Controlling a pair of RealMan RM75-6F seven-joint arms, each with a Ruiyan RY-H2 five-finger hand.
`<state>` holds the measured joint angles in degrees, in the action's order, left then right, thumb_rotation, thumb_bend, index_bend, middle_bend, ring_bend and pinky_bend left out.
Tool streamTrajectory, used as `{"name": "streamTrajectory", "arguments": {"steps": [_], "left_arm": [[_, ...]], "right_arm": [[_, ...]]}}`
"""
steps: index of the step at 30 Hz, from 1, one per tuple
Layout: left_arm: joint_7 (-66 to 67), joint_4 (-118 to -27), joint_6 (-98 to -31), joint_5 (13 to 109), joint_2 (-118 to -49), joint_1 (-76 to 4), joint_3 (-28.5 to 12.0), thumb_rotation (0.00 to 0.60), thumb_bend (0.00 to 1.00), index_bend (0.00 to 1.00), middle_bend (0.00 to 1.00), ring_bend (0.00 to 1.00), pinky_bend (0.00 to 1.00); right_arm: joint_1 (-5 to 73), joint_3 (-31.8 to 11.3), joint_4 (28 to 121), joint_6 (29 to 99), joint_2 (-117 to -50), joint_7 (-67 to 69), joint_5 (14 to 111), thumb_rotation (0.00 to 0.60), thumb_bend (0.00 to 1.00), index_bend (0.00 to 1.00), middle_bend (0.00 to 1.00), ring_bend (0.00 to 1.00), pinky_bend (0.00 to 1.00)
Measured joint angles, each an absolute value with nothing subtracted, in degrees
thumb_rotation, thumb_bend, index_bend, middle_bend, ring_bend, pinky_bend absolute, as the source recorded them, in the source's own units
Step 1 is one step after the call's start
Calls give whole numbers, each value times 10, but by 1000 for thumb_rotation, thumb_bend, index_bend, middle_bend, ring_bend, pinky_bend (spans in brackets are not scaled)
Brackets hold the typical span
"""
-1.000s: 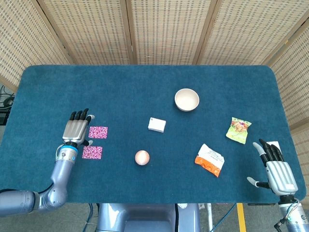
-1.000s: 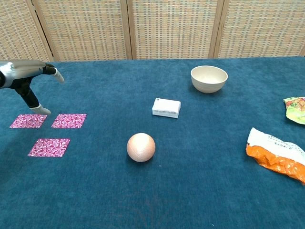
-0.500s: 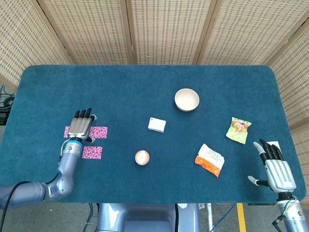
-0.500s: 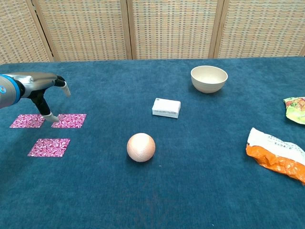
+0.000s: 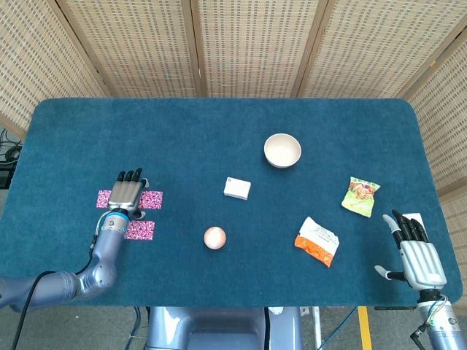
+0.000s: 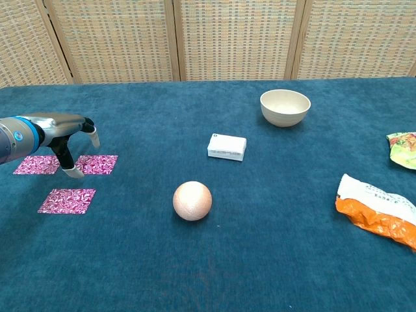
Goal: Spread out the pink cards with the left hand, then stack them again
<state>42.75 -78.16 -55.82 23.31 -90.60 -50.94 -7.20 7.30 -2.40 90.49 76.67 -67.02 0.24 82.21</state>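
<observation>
Left robot hand (image 5: 126,192), fingers spread and holding nothing, hovers over three separated pink cards (image 6: 67,200) on the bench (image 5: 219,131).

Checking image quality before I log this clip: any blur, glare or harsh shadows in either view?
Head view: even lighting, sharp, no glare; the dark blue felt table shows only faint shadows. Chest view: equally sharp, with a soft shadow under the peach-coloured ball; the left hand is crisp, not motion-blurred.

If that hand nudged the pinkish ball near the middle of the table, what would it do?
The ball looks round and smooth, so it would probably roll. The table has a carpet-like blue cover, which would likely slow it soon. Its weight cannot be judged.
</observation>
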Motion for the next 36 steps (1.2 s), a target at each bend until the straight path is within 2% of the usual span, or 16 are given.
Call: {"name": "streamTrajectory", "arguments": {"steps": [13, 36], "left_arm": [[437, -773, -558, 228, -910, -510, -74, 600, 231, 297, 0, 0, 0], [448, -738, -548, 216, -928, -508, -79, 600, 261, 302, 0, 0, 0]], "right_arm": [[73, -24, 904, 768, -671, 3, 823, 600, 105, 0, 0, 0, 0], [73, -24, 903, 767, -671, 7, 823, 600, 105, 0, 0, 0, 0]]}}
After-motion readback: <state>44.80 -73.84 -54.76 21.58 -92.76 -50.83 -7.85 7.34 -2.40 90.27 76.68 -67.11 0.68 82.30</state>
